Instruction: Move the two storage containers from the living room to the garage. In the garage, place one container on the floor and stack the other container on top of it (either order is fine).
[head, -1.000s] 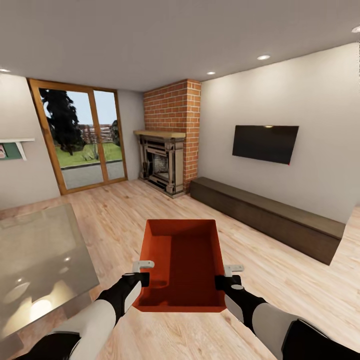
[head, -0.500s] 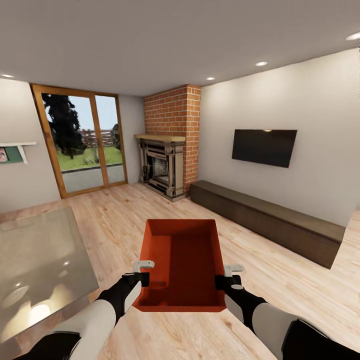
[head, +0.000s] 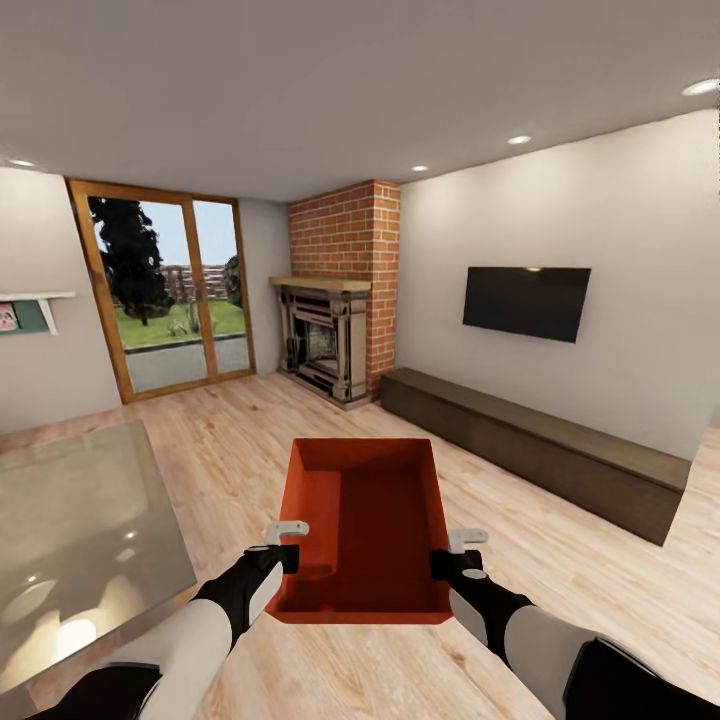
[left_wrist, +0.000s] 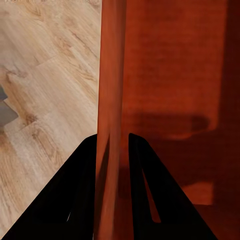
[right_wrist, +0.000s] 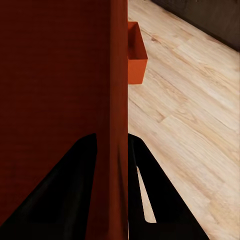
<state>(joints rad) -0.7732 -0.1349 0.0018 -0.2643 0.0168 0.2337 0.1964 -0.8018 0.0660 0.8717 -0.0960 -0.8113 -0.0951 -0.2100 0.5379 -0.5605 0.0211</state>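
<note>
Between my two arms, above the wood plank floor (head: 230, 430) of the living room, hangs one orange-red storage container (head: 365, 520). My left gripper (head: 288, 545) has its jaws pinched on the container's left wall, my right gripper (head: 452, 553) on its right wall. Beyond it, the second storage container (right_wrist: 136, 52) sits on the planks.
</note>
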